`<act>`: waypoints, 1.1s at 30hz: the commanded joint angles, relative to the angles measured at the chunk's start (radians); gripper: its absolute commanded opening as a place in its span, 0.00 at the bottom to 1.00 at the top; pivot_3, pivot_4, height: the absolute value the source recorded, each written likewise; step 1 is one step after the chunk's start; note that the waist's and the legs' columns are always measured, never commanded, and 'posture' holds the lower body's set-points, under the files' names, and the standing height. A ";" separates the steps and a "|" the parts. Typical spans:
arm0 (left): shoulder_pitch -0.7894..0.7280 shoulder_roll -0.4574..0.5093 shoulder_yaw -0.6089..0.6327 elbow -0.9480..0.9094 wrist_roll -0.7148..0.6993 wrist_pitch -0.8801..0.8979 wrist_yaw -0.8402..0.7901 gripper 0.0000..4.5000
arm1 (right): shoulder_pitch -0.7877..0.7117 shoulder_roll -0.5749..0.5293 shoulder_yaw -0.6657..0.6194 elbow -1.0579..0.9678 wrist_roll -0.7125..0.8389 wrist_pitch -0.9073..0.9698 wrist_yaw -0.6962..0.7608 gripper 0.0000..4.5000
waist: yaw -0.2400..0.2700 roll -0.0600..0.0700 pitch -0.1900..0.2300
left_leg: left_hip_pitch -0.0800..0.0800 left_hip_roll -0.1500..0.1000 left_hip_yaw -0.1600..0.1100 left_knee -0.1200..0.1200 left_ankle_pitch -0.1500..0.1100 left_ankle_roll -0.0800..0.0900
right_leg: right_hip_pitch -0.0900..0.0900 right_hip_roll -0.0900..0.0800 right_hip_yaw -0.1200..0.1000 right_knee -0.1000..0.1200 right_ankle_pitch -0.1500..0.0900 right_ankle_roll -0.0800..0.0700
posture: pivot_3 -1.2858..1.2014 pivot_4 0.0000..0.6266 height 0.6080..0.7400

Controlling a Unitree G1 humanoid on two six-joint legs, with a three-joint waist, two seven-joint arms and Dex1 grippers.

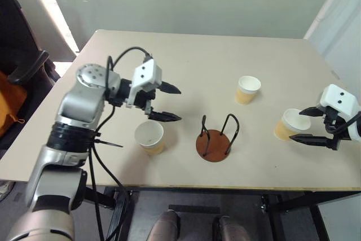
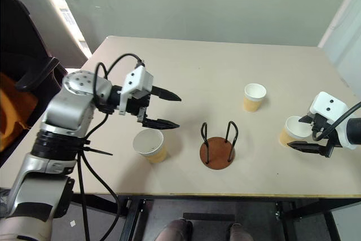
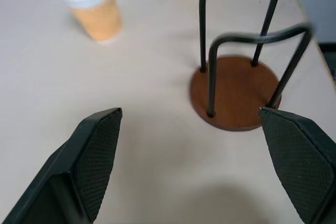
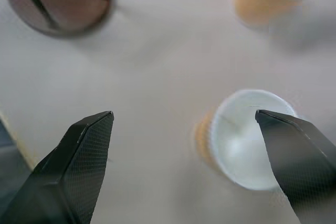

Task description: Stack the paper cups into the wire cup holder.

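1. While the wire cup holder point(image 1: 216, 137) stands empty near the front edge of the table point(image 1: 197, 60), all three paper cups are upright on the tabletop, so I judge no cup has been stacked yet.
2. My left gripper point(image 1: 165, 103) hangs above the table with its fingers spread wide and nothing between them; the near-left cup point(image 1: 150, 137) sits just below and in front of it, to the left of the holder.
3. My right gripper point(image 2: 304, 134) is also spread wide, with the right-hand cup point(image 2: 290, 130) close between or beside its fingers; I cannot tell whether either finger touches it.
4. The far cup point(image 1: 247, 90) stands alone behind the holder, well apart from both grippers.
5. Next, I think, my right fingers must straddle the right-hand cup squarely, close gently on its thin wall without crushing it, then lift it and lower it between the wire loops.
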 commanded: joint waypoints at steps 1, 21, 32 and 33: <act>0.023 0.044 0.045 -0.192 -0.085 0.079 0.000 0.99 | -0.095 0.026 0.077 0.091 -0.065 -0.061 0.021 1.00 | -0.001 0.000 0.000 | 0.000 0.000 0.000 0.000 0.000 0.000 | 0.000 0.000 0.000 -0.001 0.000 0.000 | 0.52 0.24 1.00; 0.050 0.080 0.032 -0.308 -0.139 0.155 0.114 1.00 | -0.325 0.175 0.312 0.408 -0.309 -0.242 0.163 0.16 | -0.012 0.002 0.001 | 0.003 0.004 0.001 -0.001 -0.001 0.002 | 0.000 -0.001 -0.003 0.000 0.004 -0.016 | 0.52 0.24 1.00; 0.061 0.111 0.060 -0.294 -0.140 0.136 0.123 1.00 | -0.624 0.128 0.193 0.228 -0.109 -0.189 0.386 0.00 | -0.022 0.007 0.002 | 0.002 0.003 0.002 -0.003 -0.001 0.001 | -0.002 -0.001 -0.002 0.000 0.003 -0.018 | 0.52 0.24 1.00; 0.064 0.114 0.062 -0.293 -0.141 0.134 0.125 1.00 | -0.695 0.154 0.197 0.209 -0.075 -0.167 0.403 0.00 | -0.025 0.007 0.002 | 0.002 0.003 0.002 -0.003 -0.001 0.001 | -0.003 0.000 -0.002 0.000 0.003 -0.018 | 0.52 0.24 1.00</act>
